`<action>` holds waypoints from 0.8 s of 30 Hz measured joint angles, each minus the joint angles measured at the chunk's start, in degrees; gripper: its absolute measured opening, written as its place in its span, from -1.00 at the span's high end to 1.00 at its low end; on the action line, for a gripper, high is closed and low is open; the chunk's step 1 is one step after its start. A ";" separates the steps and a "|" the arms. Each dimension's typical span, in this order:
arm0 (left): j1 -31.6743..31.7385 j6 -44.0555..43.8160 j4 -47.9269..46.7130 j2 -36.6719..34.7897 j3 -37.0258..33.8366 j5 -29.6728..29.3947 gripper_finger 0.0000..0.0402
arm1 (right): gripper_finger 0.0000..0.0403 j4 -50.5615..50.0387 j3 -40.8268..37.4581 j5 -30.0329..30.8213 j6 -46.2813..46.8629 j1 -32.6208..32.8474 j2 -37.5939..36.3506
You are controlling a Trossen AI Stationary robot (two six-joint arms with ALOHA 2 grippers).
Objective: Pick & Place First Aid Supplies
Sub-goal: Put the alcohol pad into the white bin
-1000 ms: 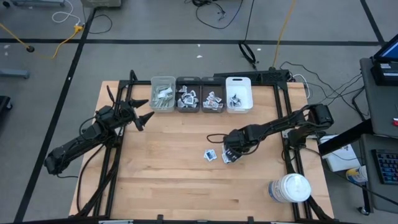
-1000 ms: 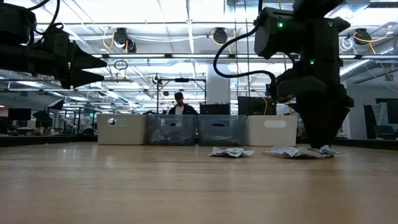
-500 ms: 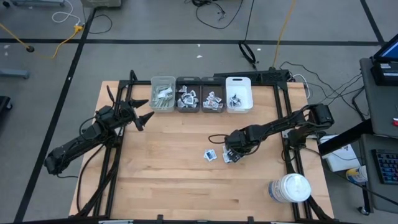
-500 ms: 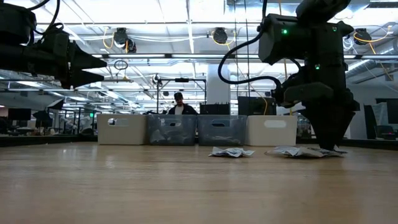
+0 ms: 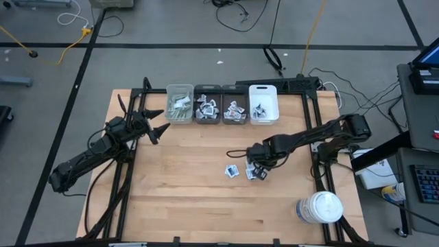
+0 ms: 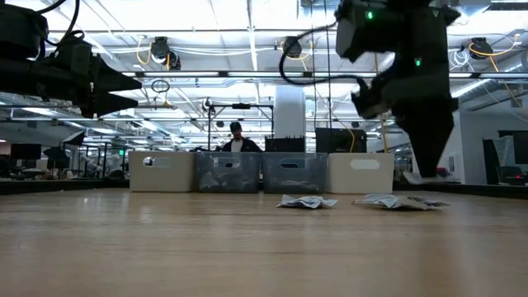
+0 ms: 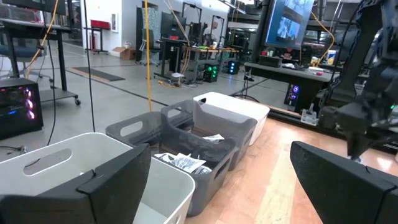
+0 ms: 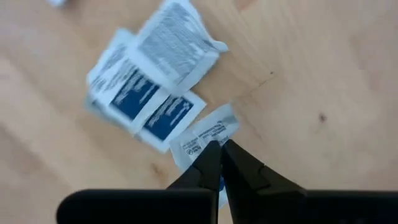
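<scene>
Loose first aid supplies lie mid-table: small flat white sachets with blue or dark print (image 5: 233, 171), (image 8: 146, 93), flat on the wood. Just above them my right gripper (image 5: 257, 166) points down, shut on one white sachet (image 8: 208, 132). In the low view this sachet (image 6: 425, 175) hangs at the fingertips, clear of the table and of the lying sachets (image 6: 400, 200). My left gripper (image 5: 159, 122) waits open and level at the far left, beside the bins, holding nothing. My right gripper pinches the white sachet by one edge (image 8: 210, 142) between its two fingertips. The fingers come from above, pointing down. The sachet is lifted clear of the table and sticks out roughly flat from the fingertips.
Along the far edge stand a white bin (image 5: 180, 103), two grey bins (image 5: 207, 108), (image 5: 235, 110) and another white bin (image 5: 263, 103), all with sachets inside. A large white lidded jar (image 5: 319, 208) stands at the near right. Bare wood lies between the arms.
My right gripper has shut on one sachet among the loose ones, rolled its wrist a little, and risen from the table. The sachet has come up clear with it; the other sachets stay where they lay.
</scene>
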 joint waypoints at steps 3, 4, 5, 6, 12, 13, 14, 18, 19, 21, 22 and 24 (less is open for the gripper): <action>0.00 0.00 0.00 -0.01 0.01 0.00 -0.95 | 0.98 -3.45 3.21 -0.02 -6.03 -0.02 -0.70; 0.02 0.00 0.01 -0.01 0.01 0.00 -0.95 | 0.99 -4.36 4.29 -0.28 -8.06 -0.03 -0.94; 0.00 0.00 0.00 -0.01 0.01 0.00 -0.95 | 0.99 -5.03 5.48 -1.00 -10.34 -0.20 -1.04; 0.02 0.00 0.00 -0.02 0.01 0.00 -0.95 | 0.99 -5.76 6.73 -1.58 -12.78 -0.48 -1.08; 0.01 0.00 0.00 -0.01 0.00 0.00 -0.95 | 0.99 -11.51 15.08 -4.25 -20.95 -3.44 -1.04; 0.02 0.00 0.00 -0.02 0.01 0.01 -0.95 | 0.99 -12.63 16.49 -4.52 -21.95 -4.18 -1.05; 0.01 0.00 0.00 -0.02 0.01 0.00 -0.95 | 0.99 -13.71 17.89 -4.46 -22.69 -4.86 -1.03; 0.00 0.00 0.00 -0.02 0.01 0.00 -0.95 | 1.00 -18.53 23.18 -4.35 -27.43 -8.23 -1.03; 0.02 0.00 0.00 -0.01 0.01 0.00 -0.95 | 1.00 -19.52 24.15 -4.36 -28.74 -9.18 -1.03; 0.00 0.00 0.01 -0.02 0.01 0.01 -0.95 | 1.00 -21.12 25.58 -4.33 -30.56 -11.19 -1.03; 0.00 0.00 0.00 -0.02 0.01 0.02 -0.95 | 1.00 -21.66 25.97 -4.32 -31.33 -12.20 -1.03; 0.02 0.00 0.00 -0.02 0.01 0.00 -0.95 | 1.00 -22.14 26.05 -4.28 -33.53 -14.31 -1.05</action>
